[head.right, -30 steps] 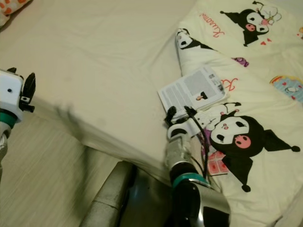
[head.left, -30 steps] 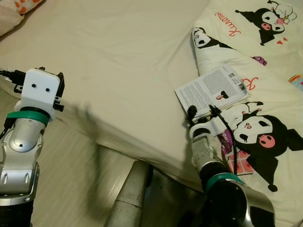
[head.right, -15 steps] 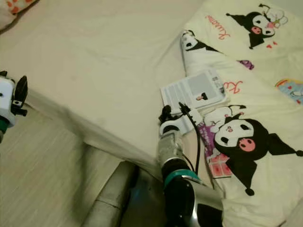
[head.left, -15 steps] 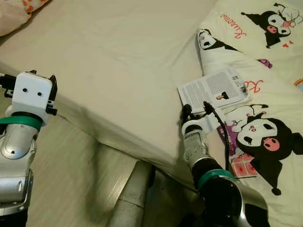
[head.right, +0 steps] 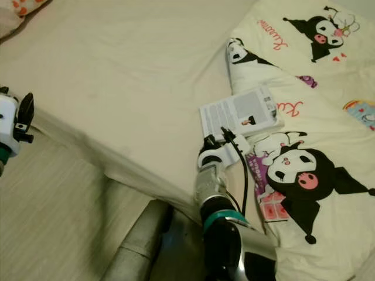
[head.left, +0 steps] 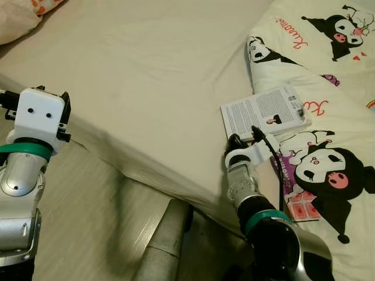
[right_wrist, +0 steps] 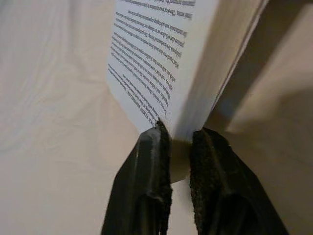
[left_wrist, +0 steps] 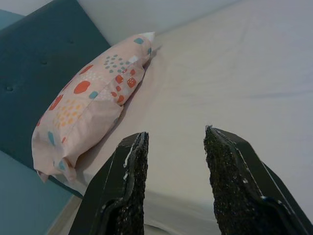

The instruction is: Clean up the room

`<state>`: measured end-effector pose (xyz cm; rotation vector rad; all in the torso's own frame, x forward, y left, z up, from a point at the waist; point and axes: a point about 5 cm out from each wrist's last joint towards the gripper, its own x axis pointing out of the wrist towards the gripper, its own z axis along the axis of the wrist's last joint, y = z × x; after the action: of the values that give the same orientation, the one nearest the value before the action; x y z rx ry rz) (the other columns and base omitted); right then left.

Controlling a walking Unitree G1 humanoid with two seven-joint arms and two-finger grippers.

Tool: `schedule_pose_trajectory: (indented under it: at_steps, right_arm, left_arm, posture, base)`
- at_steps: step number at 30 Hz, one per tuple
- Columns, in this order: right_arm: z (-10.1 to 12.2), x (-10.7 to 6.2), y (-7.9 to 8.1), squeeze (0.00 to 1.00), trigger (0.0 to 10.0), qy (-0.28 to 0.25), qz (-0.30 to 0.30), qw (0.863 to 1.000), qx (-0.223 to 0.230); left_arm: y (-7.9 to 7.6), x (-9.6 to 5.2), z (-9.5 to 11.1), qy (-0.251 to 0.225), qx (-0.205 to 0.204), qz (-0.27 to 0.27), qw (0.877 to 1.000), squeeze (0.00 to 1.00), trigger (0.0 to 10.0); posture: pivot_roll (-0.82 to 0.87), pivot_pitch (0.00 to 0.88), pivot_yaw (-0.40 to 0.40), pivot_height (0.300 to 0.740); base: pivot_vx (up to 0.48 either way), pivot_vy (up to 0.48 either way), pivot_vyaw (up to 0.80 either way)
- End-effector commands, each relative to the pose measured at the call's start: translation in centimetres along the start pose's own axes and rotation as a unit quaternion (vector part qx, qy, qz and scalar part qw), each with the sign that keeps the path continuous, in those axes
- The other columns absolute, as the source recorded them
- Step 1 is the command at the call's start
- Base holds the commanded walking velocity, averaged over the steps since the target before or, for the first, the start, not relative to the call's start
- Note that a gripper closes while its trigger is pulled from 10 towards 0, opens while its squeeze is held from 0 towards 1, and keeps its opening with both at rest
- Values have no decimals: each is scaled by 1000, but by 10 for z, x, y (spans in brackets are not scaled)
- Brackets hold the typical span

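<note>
Left gripper (left_wrist: 176, 183): raised beside the bed's near edge, over the floor; fingers spread apart, nothing between them.
Pillow (left_wrist: 90, 100): peach with orange and blue spots, lying at the head of the bed against a teal headboard (left_wrist: 44, 63).
Bed sheet (head.left: 146, 76): plain cream, lightly creased.
Right gripper (right_wrist: 178, 147): at the near corner of a booklet (head.left: 265, 110); fingers narrowed, pinching that corner.
Booklet: printed back cover face up, lying on the sheet at the edge of the quilt.
Quilt (head.left: 328, 175): cream, printed with black cartoon characters, spread over the right side of the bed.
</note>
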<state>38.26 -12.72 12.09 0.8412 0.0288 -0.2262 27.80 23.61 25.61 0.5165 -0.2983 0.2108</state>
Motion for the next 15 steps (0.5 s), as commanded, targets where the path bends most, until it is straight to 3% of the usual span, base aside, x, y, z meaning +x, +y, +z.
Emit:
schedule_pose_trajectory:
  at_steps: [1,6,10,14,15]
  right_arm:
    - [-11,-5,-9,0,0,20,-9,1000,2]
    - [-13,-6,-6,0,0,26,30,999,10]
    - [-15,-11,-14,0,0,31,80,996,20]
    - [-16,-20,-32,0,0,34,93,995,25]
    - [-16,-28,-42,0,0,35,97,994,24]
  left_arm:
    - [1,-1,-7,14,6,-1,1000,0,10000]
    - [-2,-1,-10,15,2,-2,1000,0,10000]
    - [-4,3,-14,14,-1,-3,1000,0,10000]
    - [-4,6,-16,12,-2,-3,1000,0,10000]
    - [-5,8,-18,12,-5,-4,1000,0,10000]
  posture:
    - [468,321,33,595]
    - [420,295,11,595]
    - [383,273,5,595]
    - [336,251,-3,595]
    - [294,236,-10,595]
  base:
    - [0,0,0]
    - [0,0,0]
    - [0,0,0]
    - [0,0,0]
    - [0,0,0]
